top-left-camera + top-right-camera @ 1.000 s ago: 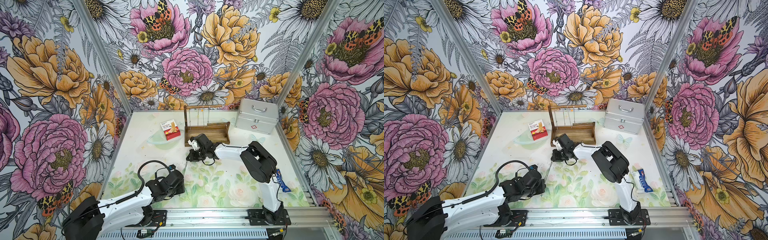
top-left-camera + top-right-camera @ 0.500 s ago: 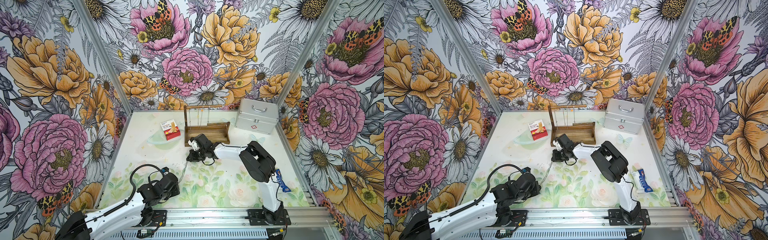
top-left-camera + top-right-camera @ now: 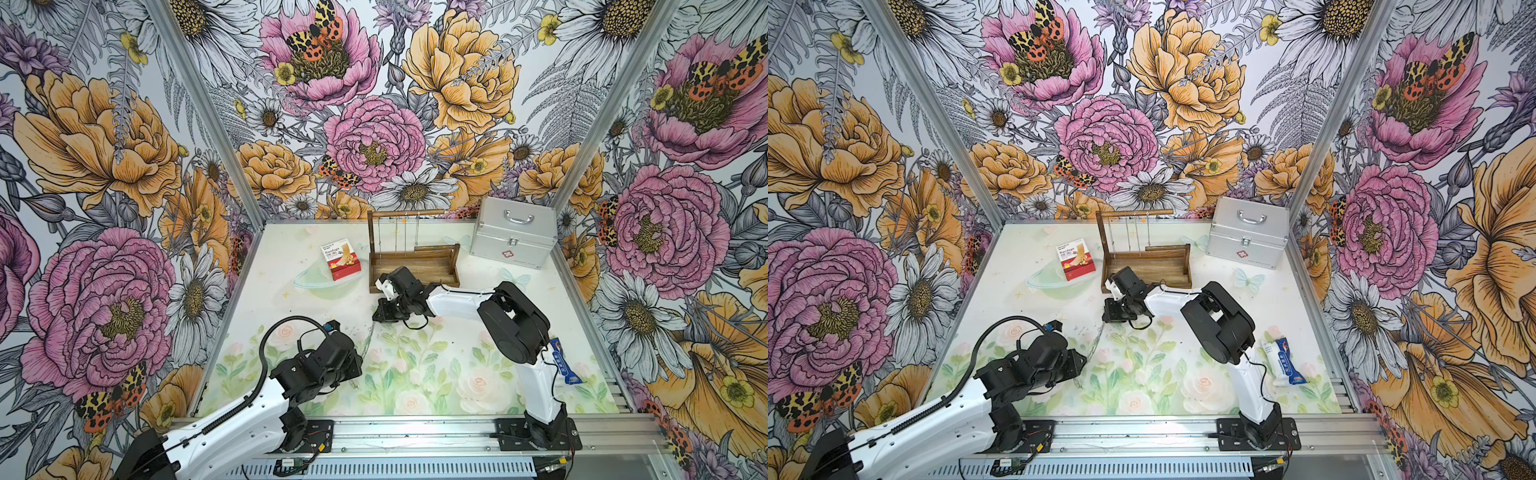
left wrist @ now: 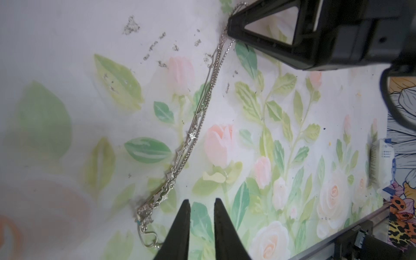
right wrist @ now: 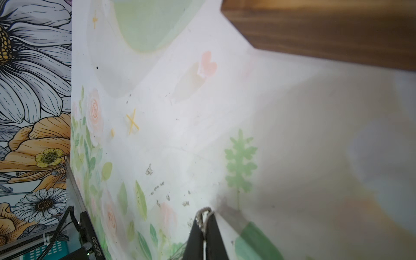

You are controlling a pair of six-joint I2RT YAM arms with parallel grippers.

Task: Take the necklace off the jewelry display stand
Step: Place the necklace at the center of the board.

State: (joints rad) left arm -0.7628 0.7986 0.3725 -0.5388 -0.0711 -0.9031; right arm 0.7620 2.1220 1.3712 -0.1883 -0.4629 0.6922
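1. Necklace [image 4: 198, 121]: thin silver chain with small star-shaped links, stretched flat on the floral mat [image 4: 67, 56], off the dark wooden stand [image 3: 436, 266].
2. Right gripper [image 5: 204, 213]: jaws closed, pinching one chain end.
3. Left gripper [image 4: 202, 201]: jaws slightly apart, empty, just beside the other end.

shiny metal necklace [image 4: 193, 135]; dark wooden stand [image 3: 419, 266]

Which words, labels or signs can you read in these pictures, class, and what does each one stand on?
"Bandage": on the red box; its smaller print is too small to read.
Red cross sign, no words: on the silver case.
Print on the blue and white packet: too small to read.
White code on the black device, right wrist view: too blurred to read.
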